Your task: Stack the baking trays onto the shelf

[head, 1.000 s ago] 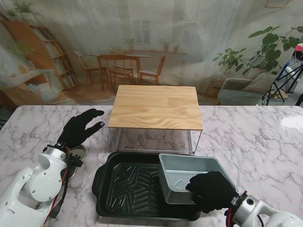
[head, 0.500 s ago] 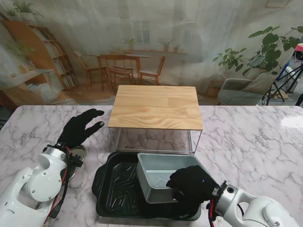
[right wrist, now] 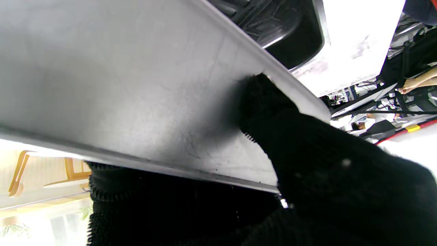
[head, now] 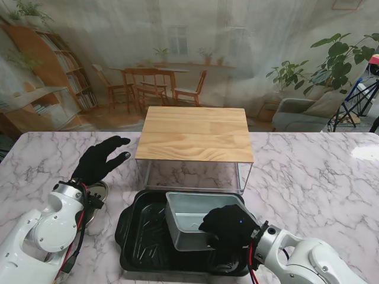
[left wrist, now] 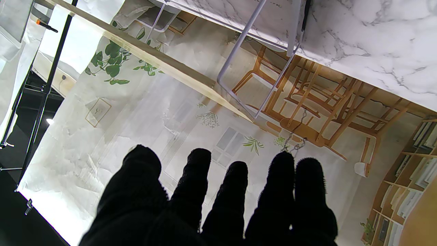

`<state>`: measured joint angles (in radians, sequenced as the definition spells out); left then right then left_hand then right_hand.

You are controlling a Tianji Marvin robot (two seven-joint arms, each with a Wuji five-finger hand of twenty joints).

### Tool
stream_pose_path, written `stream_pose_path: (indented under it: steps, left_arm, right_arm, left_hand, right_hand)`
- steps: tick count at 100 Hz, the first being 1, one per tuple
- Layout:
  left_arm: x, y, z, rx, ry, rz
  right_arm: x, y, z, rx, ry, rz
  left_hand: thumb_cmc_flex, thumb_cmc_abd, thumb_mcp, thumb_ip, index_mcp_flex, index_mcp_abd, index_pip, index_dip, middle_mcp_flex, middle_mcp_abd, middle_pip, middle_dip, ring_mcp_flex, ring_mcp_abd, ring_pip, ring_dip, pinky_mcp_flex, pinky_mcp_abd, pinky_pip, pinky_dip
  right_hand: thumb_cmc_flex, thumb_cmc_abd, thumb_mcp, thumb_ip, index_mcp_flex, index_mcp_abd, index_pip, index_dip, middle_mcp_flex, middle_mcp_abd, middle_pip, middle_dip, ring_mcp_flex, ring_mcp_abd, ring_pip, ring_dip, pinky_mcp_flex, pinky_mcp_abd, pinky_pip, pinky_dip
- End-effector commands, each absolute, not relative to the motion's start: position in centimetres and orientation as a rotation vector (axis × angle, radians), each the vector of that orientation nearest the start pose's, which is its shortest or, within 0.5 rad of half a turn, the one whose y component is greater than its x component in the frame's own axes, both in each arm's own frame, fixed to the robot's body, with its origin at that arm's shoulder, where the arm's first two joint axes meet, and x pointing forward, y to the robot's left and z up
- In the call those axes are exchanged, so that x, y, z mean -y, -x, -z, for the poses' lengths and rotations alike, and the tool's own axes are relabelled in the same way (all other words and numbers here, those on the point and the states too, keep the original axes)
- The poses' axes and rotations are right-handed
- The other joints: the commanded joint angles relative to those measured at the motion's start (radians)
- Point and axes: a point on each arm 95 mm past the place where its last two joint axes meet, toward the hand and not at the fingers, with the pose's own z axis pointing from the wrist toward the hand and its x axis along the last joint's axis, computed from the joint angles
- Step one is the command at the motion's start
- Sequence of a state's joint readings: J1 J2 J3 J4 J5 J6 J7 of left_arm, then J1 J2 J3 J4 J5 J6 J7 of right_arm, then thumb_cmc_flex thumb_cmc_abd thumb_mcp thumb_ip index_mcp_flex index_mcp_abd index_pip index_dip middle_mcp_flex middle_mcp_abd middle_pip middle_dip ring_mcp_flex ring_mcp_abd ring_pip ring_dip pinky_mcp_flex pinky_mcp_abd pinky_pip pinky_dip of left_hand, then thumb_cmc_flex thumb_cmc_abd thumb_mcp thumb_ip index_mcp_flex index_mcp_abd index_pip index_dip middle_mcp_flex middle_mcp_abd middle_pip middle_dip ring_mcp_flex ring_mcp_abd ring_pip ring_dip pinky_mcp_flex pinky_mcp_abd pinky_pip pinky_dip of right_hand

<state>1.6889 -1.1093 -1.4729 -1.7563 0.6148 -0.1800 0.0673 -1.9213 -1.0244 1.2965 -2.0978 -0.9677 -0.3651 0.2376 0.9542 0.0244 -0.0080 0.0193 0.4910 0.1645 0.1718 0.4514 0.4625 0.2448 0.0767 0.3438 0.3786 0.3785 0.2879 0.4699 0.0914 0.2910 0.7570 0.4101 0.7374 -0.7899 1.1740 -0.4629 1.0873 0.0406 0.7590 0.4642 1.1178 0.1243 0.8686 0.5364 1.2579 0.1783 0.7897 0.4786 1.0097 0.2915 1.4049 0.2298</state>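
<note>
Marble table (head: 331,171) fills the stand frame, with the shelf (head: 195,133) at centre. Lower centre, the right hand (head: 228,228) clamps the grey tray's (head: 189,219) near wall (thumb outside, fingers inside), tilted over the black tray (head: 142,236). Centre left, the left hand (head: 100,158) is spread, empty.

Grey tray (right wrist: 112,82): seen from very close, its smooth metal wall filling most of the frame, its rim running as a bright edge.
Right hand (right wrist: 307,177): gloved in black; the grey tray is clamped at the rim, one finger (right wrist: 263,102) pressed on the wall, the others tucked past the rim.
Black tray (right wrist: 283,24): glimpsed beyond the grey tray, ribbed inside.
Background: blurred wooden furniture and cluttered equipment are seen.
</note>
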Motion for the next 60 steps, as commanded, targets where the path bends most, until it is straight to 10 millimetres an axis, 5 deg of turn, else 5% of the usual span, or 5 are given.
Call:
stream_pose_path:
  steps: [1,38,60]
  left_arm:
    - [-5.2,-38.8,26.1,-1.111,1.370,1.880]
    - [-5.2,-38.8,26.1,-1.113,1.369,1.880]
    - [-5.1,-38.9,26.2,-1.119,1.371,1.878]
  right_arm:
    - [-6.8,-27.5,26.8,-1.958,-0.937,-1.803]
    - [-7.9,-28.3,28.4,-2.004,-0.955,-1.724]
    - [-8.2,-29.0,29.7,-2.029,-0.987,-1.655]
  left_hand:
    - [0.013,0.042,-0.021,-0.031,0.015,-0.012,0.003,-0.003,-0.008,0.000,-0.005,0.014,0.020,0.011,0.018,0.011,0.000,-0.009,0.018,-0.011]
    - [0.014,0.043,-0.020,-0.031,0.016,-0.009,0.003,-0.003,-0.007,0.000,-0.005,0.014,0.020,0.011,0.018,0.011,0.002,-0.011,0.019,-0.011]
    - [0.014,0.042,-0.020,-0.031,0.016,-0.010,0.003,-0.003,-0.007,-0.001,-0.005,0.014,0.020,0.011,0.019,0.011,0.002,-0.010,0.019,-0.011]
  right_hand:
    - [0.213,0.159,0.223,0.171,0.209,-0.183,0.221,0.084,0.013,0.002,0.019,-0.002,0.040,0.054,0.084,0.016,0.072,0.000,0.139,0.066]
    - [0.197,0.171,0.221,0.178,0.181,-0.189,0.118,0.042,0.002,0.010,-0.021,-0.039,0.035,0.052,0.022,-0.013,0.063,0.006,0.111,0.049]
    - [0.180,0.209,0.174,0.194,-0.013,-0.235,-0.021,-0.032,-0.032,0.006,-0.112,-0.079,0.028,0.039,-0.160,-0.064,0.029,0.028,0.008,-0.026]
